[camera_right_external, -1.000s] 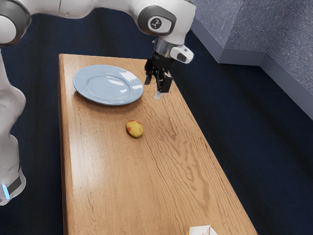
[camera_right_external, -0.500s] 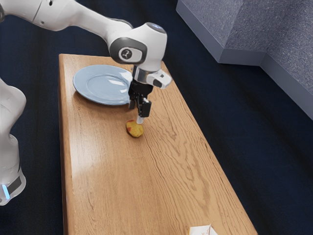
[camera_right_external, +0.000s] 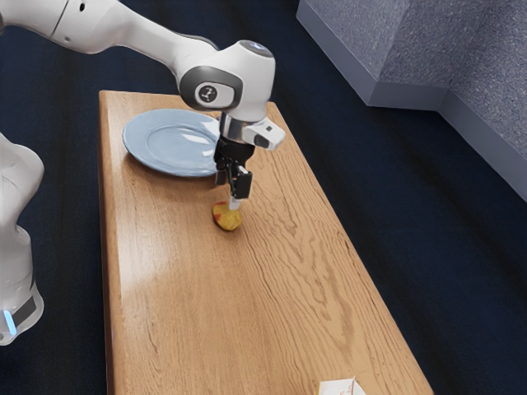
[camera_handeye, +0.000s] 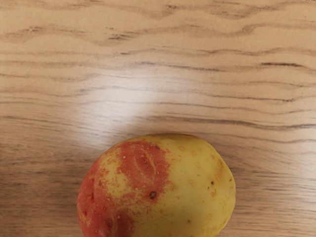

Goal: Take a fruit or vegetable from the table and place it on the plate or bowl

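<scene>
Fruit: round yellow-and-red fruit (camera_right_external: 226, 218) lying on the brown wooden surface (camera_right_external: 247, 313)
Gripper: black two-finger gripper (camera_right_external: 233, 202) just above the fruit; I cannot tell whether it is apart or together
Plate: round pale-blue plate (camera_right_external: 179, 141) near the fruit

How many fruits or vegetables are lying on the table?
1. The yellow-red fruit lies on the wooden table, just under the end effector, near the blue plate. None seems hidden.

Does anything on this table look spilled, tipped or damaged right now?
Nothing stands out. The plate sits flat, and the yellow-red fruit lies whole on the table, right under the gripper.
</scene>
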`<state>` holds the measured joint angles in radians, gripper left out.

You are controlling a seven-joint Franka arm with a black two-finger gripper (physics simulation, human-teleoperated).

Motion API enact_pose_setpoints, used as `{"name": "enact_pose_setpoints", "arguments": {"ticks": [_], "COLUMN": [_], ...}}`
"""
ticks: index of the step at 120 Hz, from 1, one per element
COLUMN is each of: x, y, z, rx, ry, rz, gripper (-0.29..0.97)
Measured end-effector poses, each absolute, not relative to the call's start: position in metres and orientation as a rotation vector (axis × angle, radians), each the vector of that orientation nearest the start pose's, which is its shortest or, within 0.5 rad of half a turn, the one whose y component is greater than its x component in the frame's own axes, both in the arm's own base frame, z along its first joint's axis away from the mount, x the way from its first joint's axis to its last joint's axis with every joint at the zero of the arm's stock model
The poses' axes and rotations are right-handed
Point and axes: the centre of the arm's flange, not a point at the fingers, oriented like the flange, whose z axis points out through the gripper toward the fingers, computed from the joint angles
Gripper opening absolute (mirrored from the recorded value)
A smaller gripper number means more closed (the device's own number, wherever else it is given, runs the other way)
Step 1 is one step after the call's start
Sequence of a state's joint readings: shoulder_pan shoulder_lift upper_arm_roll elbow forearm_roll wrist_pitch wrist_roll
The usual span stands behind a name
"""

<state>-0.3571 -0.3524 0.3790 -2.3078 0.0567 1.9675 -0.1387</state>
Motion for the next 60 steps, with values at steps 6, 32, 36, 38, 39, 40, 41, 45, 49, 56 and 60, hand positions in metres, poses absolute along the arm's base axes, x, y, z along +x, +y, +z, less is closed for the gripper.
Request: {"name": "enact_pose_setpoints", "arguments": {"ticks": [6,32,36,38,39,40,41,45,49,56,60], "x": [0.447,0.444,0.444,0.444,0.444,0.443,0.443,0.443,0.443,0.442,0.442], "y": [0.024,0.035,0.035,0.035,0.035,0.035,0.036,0.036,0.035,0.034,0.034], "z": [0.471,0.469,0.469,0.469,0.468,0.468,0.467,0.466,0.466,0.464,0.463], "rx": [-3.211,-3.212,-3.212,-3.212,-3.212,-3.212,-3.211,-3.211,-3.211,-3.210,-3.210], "ry": [-0.194,-0.228,-0.228,-0.228,-0.228,-0.228,-0.229,-0.229,-0.228,-0.226,-0.224], "rz": [0.028,0.029,0.029,0.029,0.030,0.031,0.032,0.035,0.036,0.041,0.043], "gripper": [0.68,0.68,0.68,0.68,0.68,0.68,0.68,0.68,0.68,0.68,0.68]}}
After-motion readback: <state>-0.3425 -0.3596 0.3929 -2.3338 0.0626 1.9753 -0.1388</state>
